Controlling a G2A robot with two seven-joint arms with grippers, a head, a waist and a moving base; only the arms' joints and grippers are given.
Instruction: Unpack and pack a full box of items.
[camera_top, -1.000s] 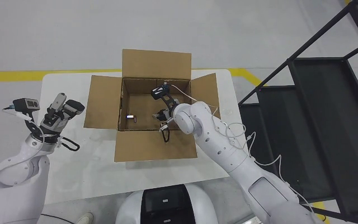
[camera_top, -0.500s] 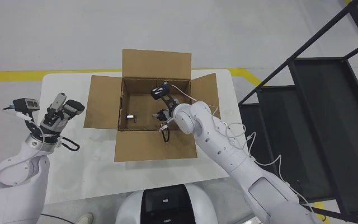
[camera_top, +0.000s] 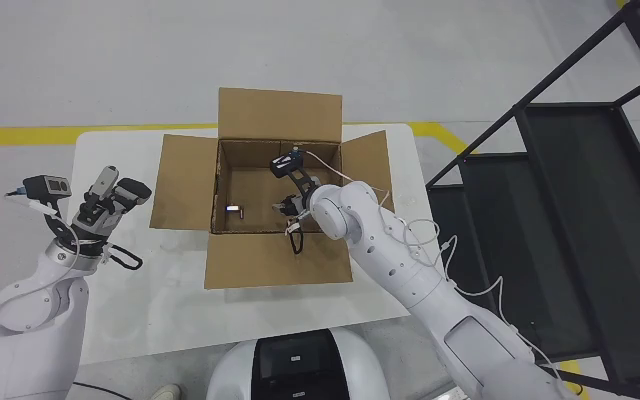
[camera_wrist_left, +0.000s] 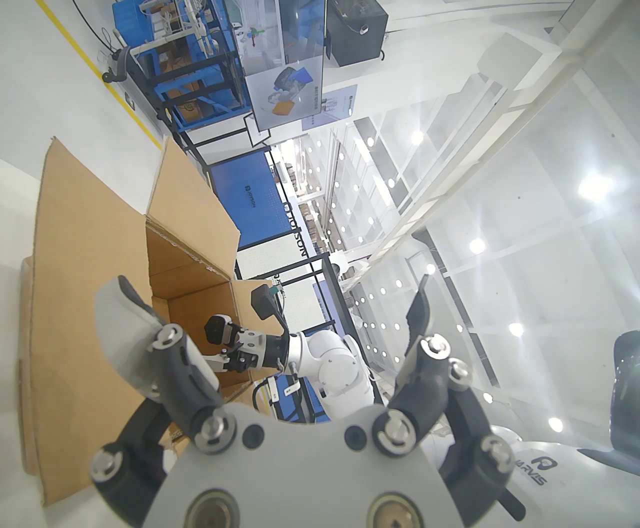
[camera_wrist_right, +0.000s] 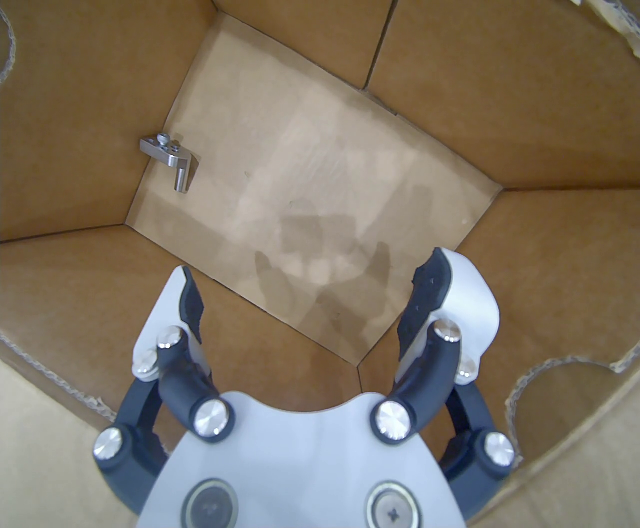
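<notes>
Right gripper (camera_wrist_right: 310, 295) hung wide open, empty, inside the box (camera_wrist_right: 500, 100); metal bracket (camera_wrist_right: 169, 159) lay in a floor corner, judged light, rigid, slippery, best pinched across its flat bar.

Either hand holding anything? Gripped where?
Nothing held: left hand open, empty; right hand open over the box, apart from the metal bracket on its floor.

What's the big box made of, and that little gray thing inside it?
The box looks like brown cardboard, matte, with wavy corrugated edges where torn. The little bracket on its floor looks like metal, maybe steel or aluminium: silver-gray, smooth, faintly shiny.
</notes>
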